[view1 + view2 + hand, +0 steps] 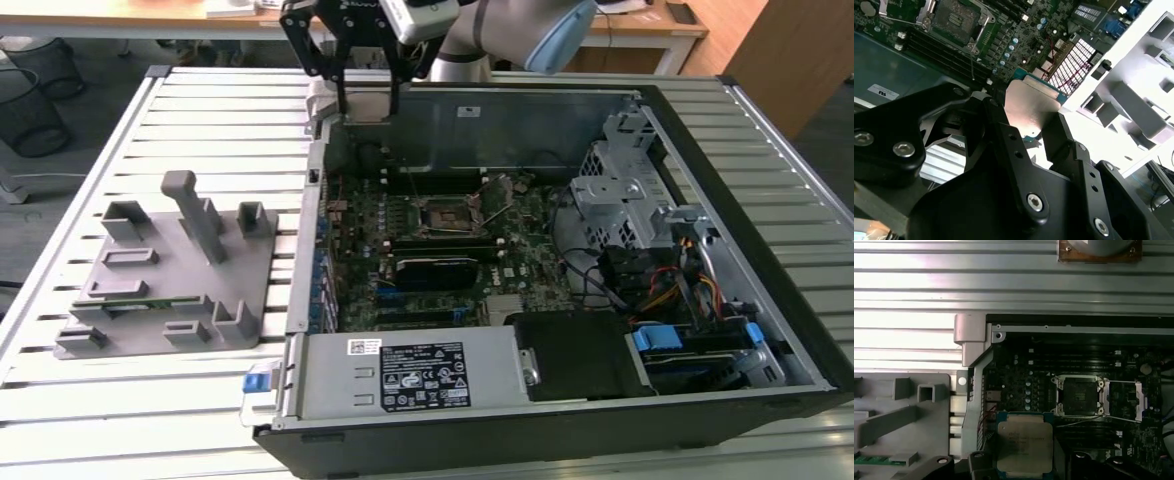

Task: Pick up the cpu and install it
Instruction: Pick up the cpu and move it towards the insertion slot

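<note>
Our gripper (pixel 367 108) is clamped on the cpu (pixel 1024 440), its two black fingers (pixel 1004 145) pressed against opposite edges of the chip. In the second wrist view the cpu (pixel 1034 105) shows its shiny metal lid and a thin green rim. Faint print runs across the lid in the first wrist view (we cannot read it).

In the exterior view the gripper hangs over the far corner of the open computer case (pixel 534 440), on the exterior view's left, clear of the motherboard (pixel 400 240). Further into the case lies the cpu socket (pixel 1076 396), its metal load plate (pixel 1126 399) swung open beside it. The socket is apart from the chip, not under it.

A white sticker (pixel 467 111) is fixed to the case's far inner wall. On the power supply (pixel 407 375) at the near end we see a small white label (pixel 363 346) and a larger black one (pixel 427 385).

Beyond the case wall, on the exterior view's left, a grey plastic fixture (pixel 174 270) stands on the slatted metal table (pixel 134 420).
</note>
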Controlling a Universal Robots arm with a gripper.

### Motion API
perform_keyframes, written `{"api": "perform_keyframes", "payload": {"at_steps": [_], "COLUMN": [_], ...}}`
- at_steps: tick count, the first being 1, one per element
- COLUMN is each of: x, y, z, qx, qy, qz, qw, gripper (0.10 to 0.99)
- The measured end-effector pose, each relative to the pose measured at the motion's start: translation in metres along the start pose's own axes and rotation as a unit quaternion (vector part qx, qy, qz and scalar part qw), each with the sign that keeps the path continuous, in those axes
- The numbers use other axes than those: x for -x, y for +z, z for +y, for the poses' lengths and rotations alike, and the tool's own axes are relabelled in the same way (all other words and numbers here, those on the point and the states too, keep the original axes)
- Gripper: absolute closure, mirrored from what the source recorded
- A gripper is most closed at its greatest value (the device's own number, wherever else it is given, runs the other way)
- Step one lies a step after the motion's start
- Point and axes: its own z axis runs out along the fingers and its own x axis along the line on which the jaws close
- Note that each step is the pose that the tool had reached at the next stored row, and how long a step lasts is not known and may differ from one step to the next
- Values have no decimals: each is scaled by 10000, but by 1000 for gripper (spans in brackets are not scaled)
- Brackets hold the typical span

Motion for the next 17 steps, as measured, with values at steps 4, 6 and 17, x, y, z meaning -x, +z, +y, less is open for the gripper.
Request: {"api": "perform_keyframes", "payload": {"at_steps": [4,6,17], "x": [41,45,142], "y": [5,9,17], "z": [24,39,69], "qx": [1,2,7], "qy": [38,86,179], "qz": [-2,-6,-12], "qw": [10000,10000,9998], "gripper": [549,549,549]}}
